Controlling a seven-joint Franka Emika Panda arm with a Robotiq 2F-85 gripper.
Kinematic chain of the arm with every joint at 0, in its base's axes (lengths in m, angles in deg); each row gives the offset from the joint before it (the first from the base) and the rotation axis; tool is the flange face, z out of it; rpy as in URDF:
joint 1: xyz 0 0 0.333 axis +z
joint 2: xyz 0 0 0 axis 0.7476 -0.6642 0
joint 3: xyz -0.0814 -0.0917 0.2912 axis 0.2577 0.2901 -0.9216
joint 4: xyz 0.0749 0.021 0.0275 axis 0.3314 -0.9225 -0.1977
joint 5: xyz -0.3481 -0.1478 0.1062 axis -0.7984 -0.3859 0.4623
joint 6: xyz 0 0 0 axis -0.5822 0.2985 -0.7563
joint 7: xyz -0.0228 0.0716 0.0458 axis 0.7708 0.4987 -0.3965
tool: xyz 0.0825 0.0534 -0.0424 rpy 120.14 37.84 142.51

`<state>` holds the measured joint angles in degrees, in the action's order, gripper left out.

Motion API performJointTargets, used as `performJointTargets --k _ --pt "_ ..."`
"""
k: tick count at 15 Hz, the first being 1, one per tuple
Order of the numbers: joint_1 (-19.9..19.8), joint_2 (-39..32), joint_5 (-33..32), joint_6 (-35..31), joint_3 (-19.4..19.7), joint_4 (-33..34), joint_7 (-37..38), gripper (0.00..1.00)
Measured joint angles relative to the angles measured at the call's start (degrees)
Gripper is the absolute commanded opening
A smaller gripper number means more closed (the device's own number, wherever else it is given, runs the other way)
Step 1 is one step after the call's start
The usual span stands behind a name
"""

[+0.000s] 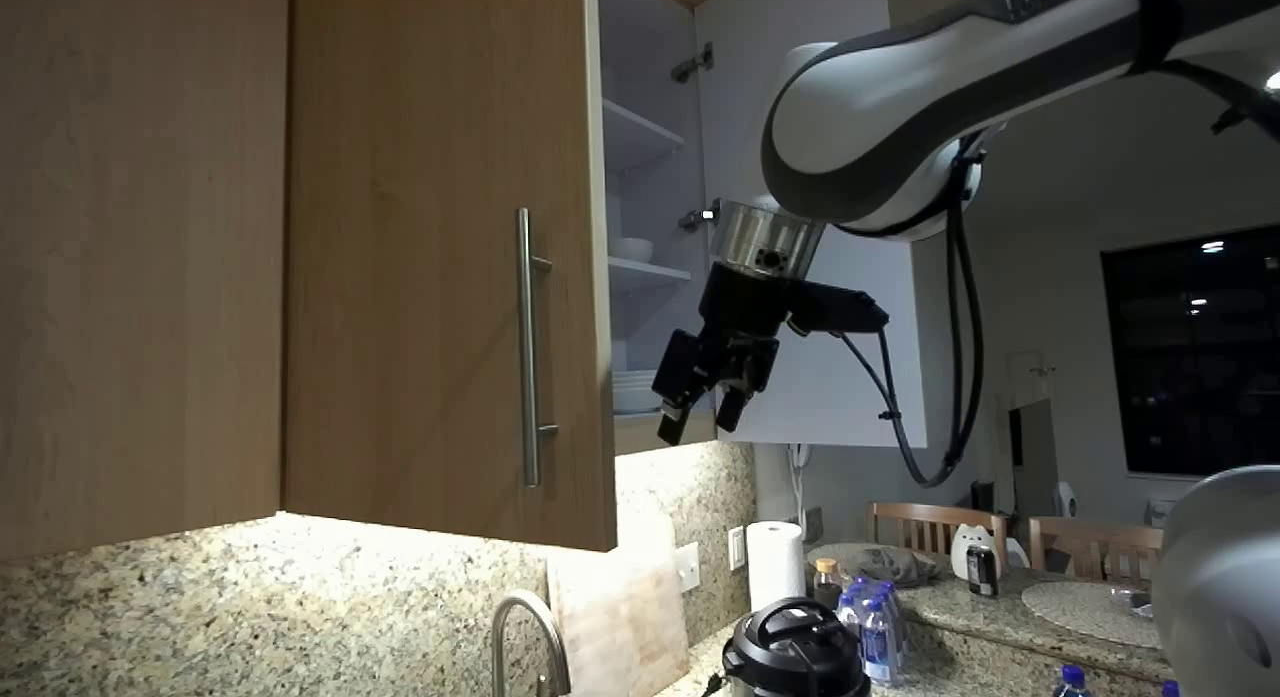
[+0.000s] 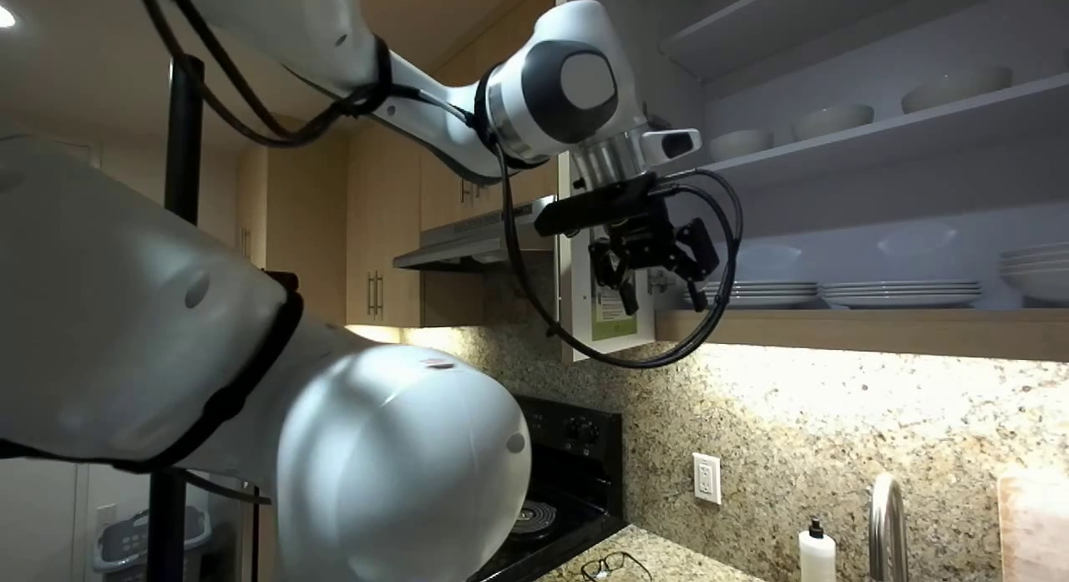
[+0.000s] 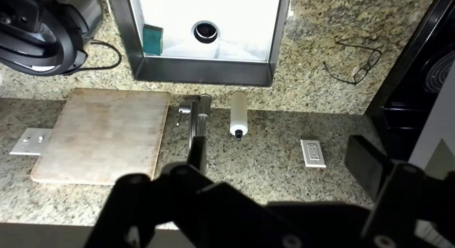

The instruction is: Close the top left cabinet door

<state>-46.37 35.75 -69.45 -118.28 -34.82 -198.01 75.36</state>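
The top left cabinet door [image 1: 430, 257] is a tall light-brown wood-grain door with a slim silver bar handle [image 1: 528, 347]. It stands open, with the cabinet's inside showing past its edge. In an exterior view its white inner face [image 2: 614, 327] shows partly, with a green label; the arm hides much of it. My gripper [image 1: 703, 419] is open and empty in front of the cabinet opening, on the inner side of this door and apart from it. It also shows in an exterior view [image 2: 663, 298]. In the wrist view its fingers [image 3: 279, 155] are wide apart with nothing between them.
A white-faced door panel [image 1: 820, 357] stands open behind the gripper. Cabinet shelves hold bowls [image 2: 831, 121] and plates [image 2: 900, 294]. Below are a faucet [image 1: 525, 617], a black-lidded cooker [image 1: 795, 642], a cutting board [image 3: 106, 134], a soap bottle [image 3: 239, 111] and a sink [image 3: 202, 72].
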Motion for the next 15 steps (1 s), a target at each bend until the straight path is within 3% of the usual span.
performJointTargets --k 15 --pt "-1.8 19.7 -4.0 -0.9 -8.1 -0.9 3.2 1.00"
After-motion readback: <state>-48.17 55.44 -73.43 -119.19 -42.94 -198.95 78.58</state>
